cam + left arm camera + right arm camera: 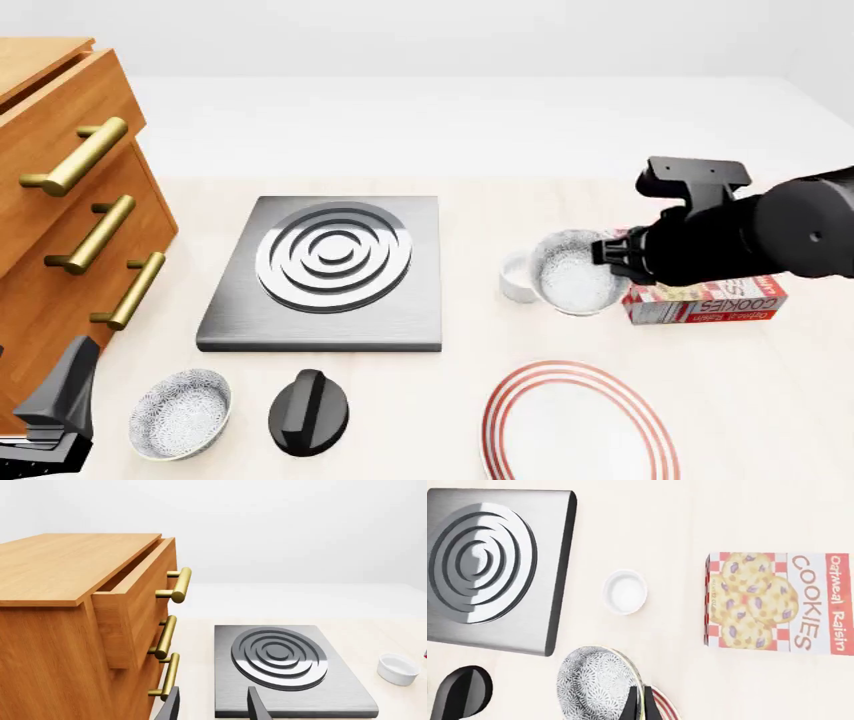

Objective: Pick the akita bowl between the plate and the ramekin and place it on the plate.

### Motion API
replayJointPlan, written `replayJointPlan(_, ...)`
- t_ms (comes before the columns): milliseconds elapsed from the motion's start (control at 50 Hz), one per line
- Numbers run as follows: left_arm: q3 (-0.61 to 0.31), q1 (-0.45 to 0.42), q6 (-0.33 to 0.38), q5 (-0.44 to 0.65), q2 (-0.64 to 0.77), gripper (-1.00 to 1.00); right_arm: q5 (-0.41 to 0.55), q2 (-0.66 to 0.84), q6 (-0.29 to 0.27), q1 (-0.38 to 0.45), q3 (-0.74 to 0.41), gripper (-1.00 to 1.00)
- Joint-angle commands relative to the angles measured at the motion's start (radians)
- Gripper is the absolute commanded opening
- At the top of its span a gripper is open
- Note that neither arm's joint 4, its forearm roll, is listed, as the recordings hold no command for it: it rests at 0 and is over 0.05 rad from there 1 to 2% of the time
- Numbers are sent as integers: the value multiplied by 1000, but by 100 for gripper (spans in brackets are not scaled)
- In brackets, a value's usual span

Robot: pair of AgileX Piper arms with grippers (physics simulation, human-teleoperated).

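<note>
The akita bowl (574, 272), speckled outside and inside, hangs tilted above the table, with my right gripper (606, 260) shut on its rim. In the right wrist view the thin fingers (632, 705) pinch the edge of the akita bowl (594, 680). The ramekin (515, 279), a small white cup, stands just left of the held bowl and is partly covered by it; it shows whole as the ramekin (625, 591). The plate (577, 425), white with red rings, lies nearer me, below the bowl. My left gripper (213, 709) is open and holds nothing, low at the front left (56, 408).
A second speckled bowl (180, 412) and a black knob-like object (310, 412) lie at the front left. A grey burner slab (327, 270) sits mid-table. A wooden drawer cabinet (67, 200) stands at the left. A cookie box (703, 303) lies under my right arm.
</note>
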Motion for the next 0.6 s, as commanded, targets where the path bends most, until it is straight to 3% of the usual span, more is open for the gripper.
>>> replayJointPlan(20, 0, 0, 0, 0, 0, 100, 72, -161, -28, 11, 64, -100)
replayJointPlan(80, 0, 0, 0, 0, 0, 100, 75, -173, 18, 82, 96, -100)
replayJointPlan(120, 0, 0, 0, 0, 0, 100, 77, -198, -19, 58, 119, -100)
replayJointPlan(160, 0, 0, 0, 0, 0, 100, 66, -183, -2, 87, 130, -100)
replayJointPlan(300, 0, 0, 0, 0, 0, 100, 68, -236, -19, 103, 197, -100)
replayJointPlan(360, 0, 0, 0, 0, 0, 100, 56, -234, -10, 112, 219, -100)
replayJointPlan(380, 0, 0, 0, 0, 0, 100, 41, -218, 18, 136, 234, -100)
replayJointPlan(600, 0, 0, 0, 0, 0, 100, -38, -196, 39, 183, 304, -100)
